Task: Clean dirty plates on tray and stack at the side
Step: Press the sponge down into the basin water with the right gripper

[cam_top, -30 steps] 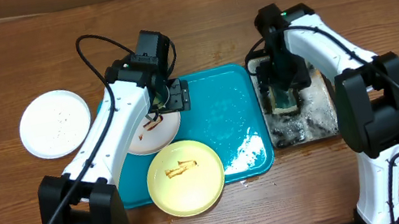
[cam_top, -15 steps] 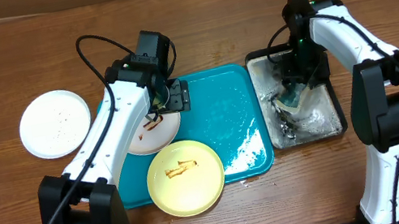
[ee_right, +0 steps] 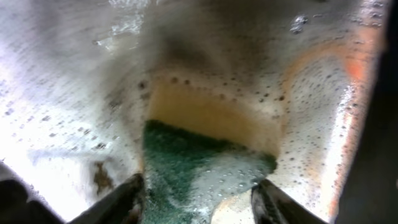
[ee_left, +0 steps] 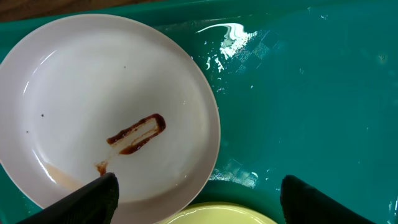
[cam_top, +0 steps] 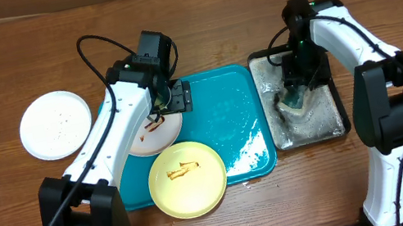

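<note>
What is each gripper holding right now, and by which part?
Right gripper pinches the foamy green-and-yellow sponge by its opposite sides, over the black tray. Left gripper is open above the smeared white plate, holding nothing.

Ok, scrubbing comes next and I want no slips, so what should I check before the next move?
1. The green-and-yellow foamy sponge sits between the fingers of the right tool: ok.
2. Firm grip on the sponge: cannot tell.
3. The left tool open over the smeared white round plate: ok.
4. That plate lying on the teal plastic tray: ok.
5. Clean surface on the pale yellow round plate: not ok, brown smear.
</note>
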You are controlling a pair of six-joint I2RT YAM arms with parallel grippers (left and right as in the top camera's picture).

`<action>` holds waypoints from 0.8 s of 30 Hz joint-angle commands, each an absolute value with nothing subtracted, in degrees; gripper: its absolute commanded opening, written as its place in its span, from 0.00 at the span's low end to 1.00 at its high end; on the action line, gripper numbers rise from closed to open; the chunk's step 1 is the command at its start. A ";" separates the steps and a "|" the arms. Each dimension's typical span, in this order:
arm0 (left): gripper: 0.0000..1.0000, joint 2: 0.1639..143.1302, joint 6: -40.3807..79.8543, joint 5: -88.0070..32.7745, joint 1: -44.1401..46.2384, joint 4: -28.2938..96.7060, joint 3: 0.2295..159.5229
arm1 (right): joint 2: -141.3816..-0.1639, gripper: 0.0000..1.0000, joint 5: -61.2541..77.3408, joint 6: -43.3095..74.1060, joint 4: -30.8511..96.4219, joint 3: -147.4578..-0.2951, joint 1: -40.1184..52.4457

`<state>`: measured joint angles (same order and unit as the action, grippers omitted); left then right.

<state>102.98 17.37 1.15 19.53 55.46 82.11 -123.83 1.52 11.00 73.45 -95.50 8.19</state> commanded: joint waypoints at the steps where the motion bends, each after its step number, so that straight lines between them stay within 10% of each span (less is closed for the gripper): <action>1: 0.84 102.00 16.27 1.89 19.97 55.27 82.65 | -124.01 0.58 4.45 9.72 72.69 -95.24 9.43; 7: 0.84 102.00 16.25 1.91 19.97 55.46 82.65 | -124.01 0.62 6.31 8.05 71.92 -95.24 11.27; 14: 0.84 102.00 16.23 1.89 19.97 55.59 82.65 | -124.01 0.34 6.33 7.42 71.79 -95.24 11.88; 24: 0.84 102.00 16.21 1.89 19.97 55.66 82.65 | -124.01 0.63 7.79 7.42 71.79 -95.24 11.90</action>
